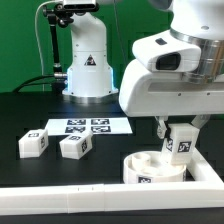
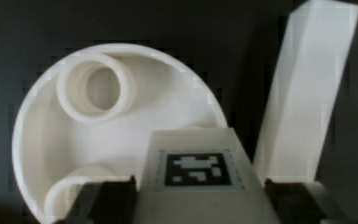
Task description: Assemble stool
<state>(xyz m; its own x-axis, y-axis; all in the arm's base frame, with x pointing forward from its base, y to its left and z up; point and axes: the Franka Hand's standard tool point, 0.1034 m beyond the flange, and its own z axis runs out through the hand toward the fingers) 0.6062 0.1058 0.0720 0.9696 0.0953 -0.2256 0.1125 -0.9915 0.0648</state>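
Observation:
The round white seat (image 1: 152, 167) lies on the black table at the exterior view's right, against the white border wall. My gripper (image 1: 177, 133) is right above it, shut on a white tagged leg (image 1: 179, 143) that it holds upright over the seat. In the wrist view the leg (image 2: 197, 172) sits between my two fingers (image 2: 114, 197), its tag facing the camera, over the seat's underside (image 2: 140, 110), which has a round socket (image 2: 99, 88). Two more legs (image 1: 34, 142) (image 1: 76, 146) lie loose at the exterior view's left.
The marker board (image 1: 88, 126) lies in the middle of the table. The long white L-shaped border wall (image 1: 70, 196) runs along the front and beside the seat; it also shows in the wrist view (image 2: 304, 90). The arm's white base (image 1: 88, 60) stands behind.

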